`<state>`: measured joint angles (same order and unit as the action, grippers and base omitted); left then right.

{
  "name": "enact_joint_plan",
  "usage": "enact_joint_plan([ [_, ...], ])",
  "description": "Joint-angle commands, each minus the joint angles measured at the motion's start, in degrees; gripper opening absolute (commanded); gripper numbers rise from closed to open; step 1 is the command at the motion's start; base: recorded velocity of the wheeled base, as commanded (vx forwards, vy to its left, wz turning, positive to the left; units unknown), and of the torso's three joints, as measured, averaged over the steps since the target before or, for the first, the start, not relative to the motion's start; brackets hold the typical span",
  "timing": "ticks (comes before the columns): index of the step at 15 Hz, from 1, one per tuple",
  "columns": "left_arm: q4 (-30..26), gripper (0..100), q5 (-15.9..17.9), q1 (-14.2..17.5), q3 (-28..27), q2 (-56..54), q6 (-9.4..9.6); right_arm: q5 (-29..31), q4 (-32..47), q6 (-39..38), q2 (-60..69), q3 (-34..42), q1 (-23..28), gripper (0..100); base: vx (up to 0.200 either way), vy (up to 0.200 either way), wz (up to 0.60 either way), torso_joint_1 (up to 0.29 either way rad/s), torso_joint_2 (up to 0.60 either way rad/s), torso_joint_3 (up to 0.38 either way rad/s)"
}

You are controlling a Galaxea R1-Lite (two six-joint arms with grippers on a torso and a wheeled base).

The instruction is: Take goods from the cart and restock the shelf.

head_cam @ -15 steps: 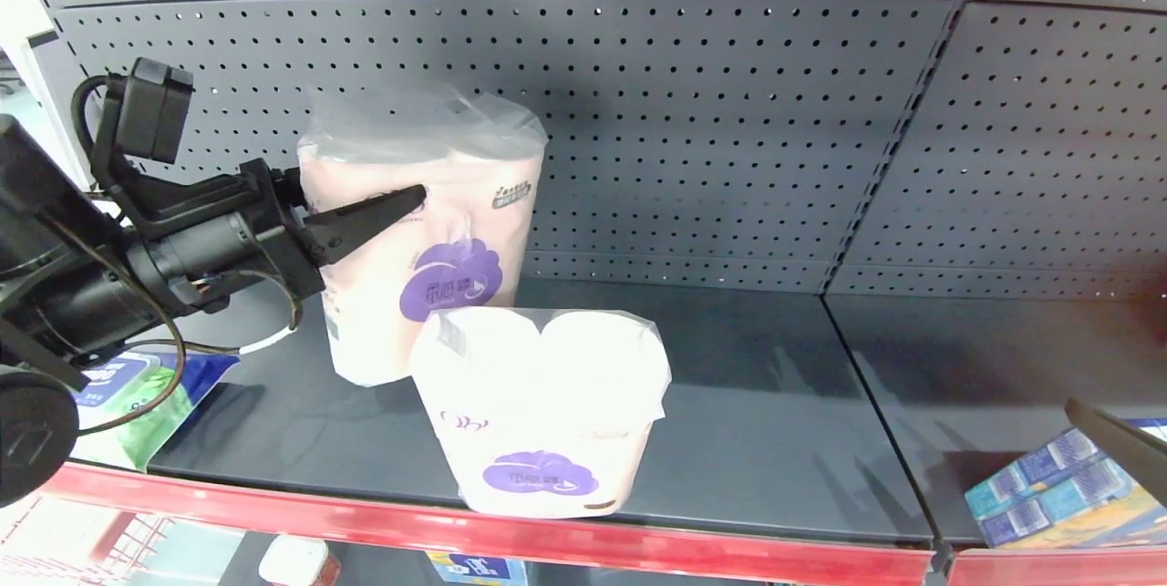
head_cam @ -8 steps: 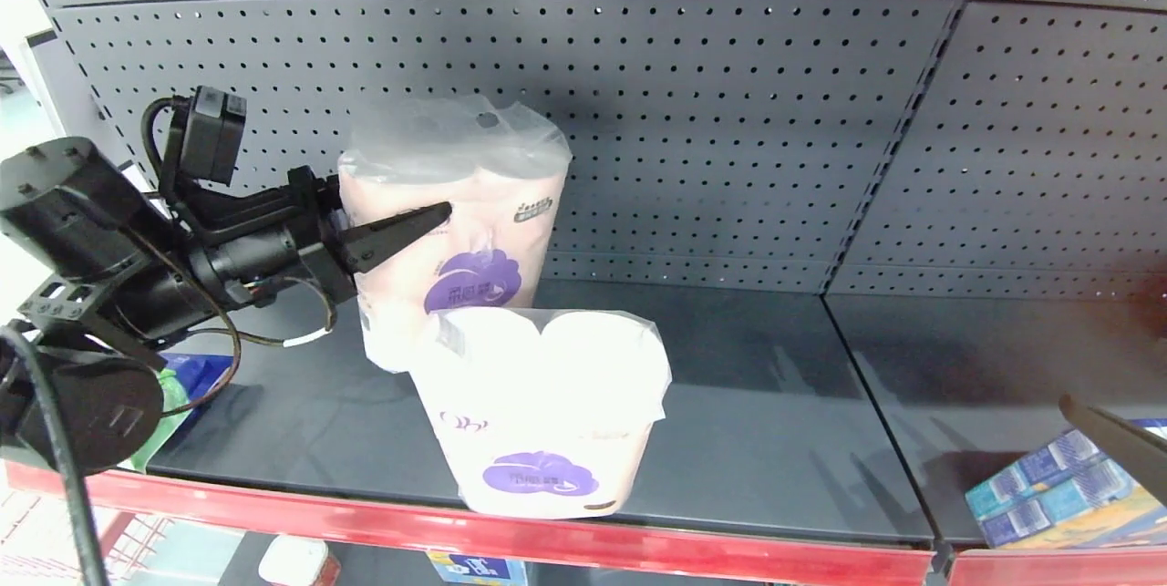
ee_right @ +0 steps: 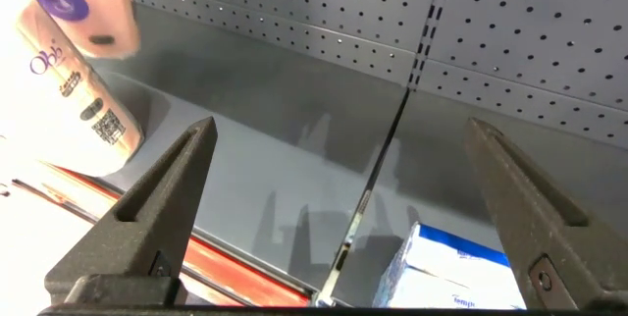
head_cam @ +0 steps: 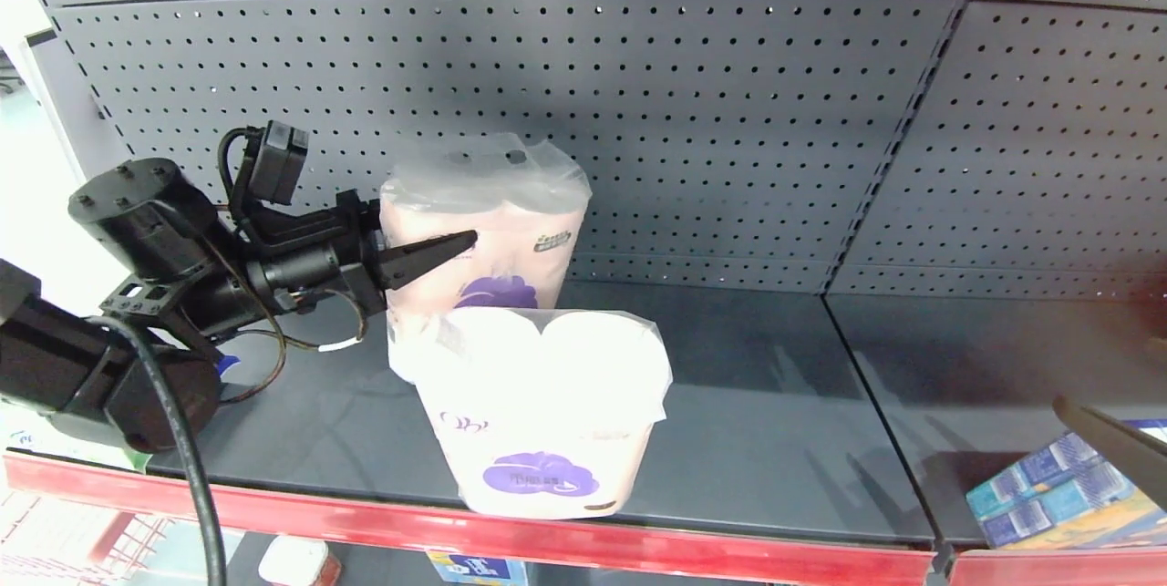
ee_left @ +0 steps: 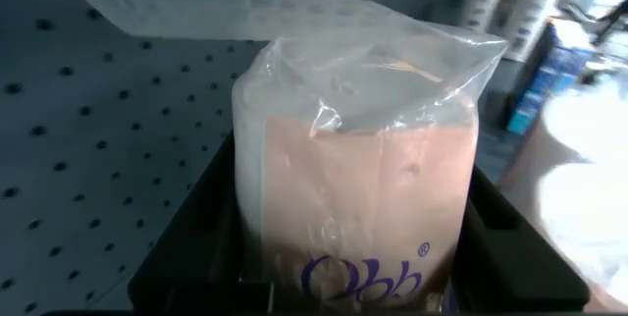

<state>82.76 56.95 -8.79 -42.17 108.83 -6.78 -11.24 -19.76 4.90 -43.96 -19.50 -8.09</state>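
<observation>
My left gripper (head_cam: 460,238) is shut on a pink toilet-paper pack (head_cam: 511,203) in clear plastic, held upright over the dark shelf board (head_cam: 748,404), close to the pegboard. The left wrist view has this pack (ee_left: 358,188) squeezed between both black fingers (ee_left: 186,252). A second, white toilet-paper pack (head_cam: 540,408) stands at the shelf's front edge, directly before the held one and hiding its base. My right gripper (ee_right: 339,213) hangs open over the shelf's right part, nothing between its fingers, near a blue tissue box (ee_right: 461,267).
A grey pegboard back wall (head_cam: 729,130) closes the shelf. A red price rail (head_cam: 547,540) runs along the front edge. The blue tissue box (head_cam: 1048,486) lies at the front right. Bare shelf board lies between the white pack and that box.
My left arm has carried the pink pack to the right and lower, deeper into the shelf, ending behind the white pack. The right gripper has stayed put.
</observation>
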Motion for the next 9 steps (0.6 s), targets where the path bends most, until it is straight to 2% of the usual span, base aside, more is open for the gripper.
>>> enact_joint_plan([
  [1, 0.4, 0, 1.4, -0.1, -1.3, 2.2, 0.01, 0.0, 0.0, 0.0, -0.1, -0.1, -0.1, 100, 0.0, 0.0, 0.0, 0.0, 0.0, 0.0],
  [4, 1.5, 0, 4.1, -0.2, -1.6, 4.2, -0.25, -0.1, 0.0, 0.0, -0.7, 0.0, -0.1, 100, 0.0, 0.0, 0.0, 0.0, 0.0, 0.0],
  [7, 4.6, 0, 4.4, -1.5, -4.1, 7.7, -0.52, -0.1, 0.0, 0.0, -0.9, 0.1, -0.1, 100, 0.0, 0.0, 0.0, 0.0, 0.0, 0.0],
  [8, 5.7, 0, 4.5, -2.2, -5.3, 8.9, -1.31, -0.1, 0.0, 0.0, -0.9, 0.2, -0.1, 100, 0.0, 0.0, 0.0, 0.0, 0.0, 0.0],
  [9, 7.1, 0, 4.5, -2.8, -5.8, 9.8, -2.89, -0.1, 0.0, 0.0, -0.9, 0.3, -0.1, 100, 0.0, 0.0, 0.0, 0.0, 0.0, 0.0],
])
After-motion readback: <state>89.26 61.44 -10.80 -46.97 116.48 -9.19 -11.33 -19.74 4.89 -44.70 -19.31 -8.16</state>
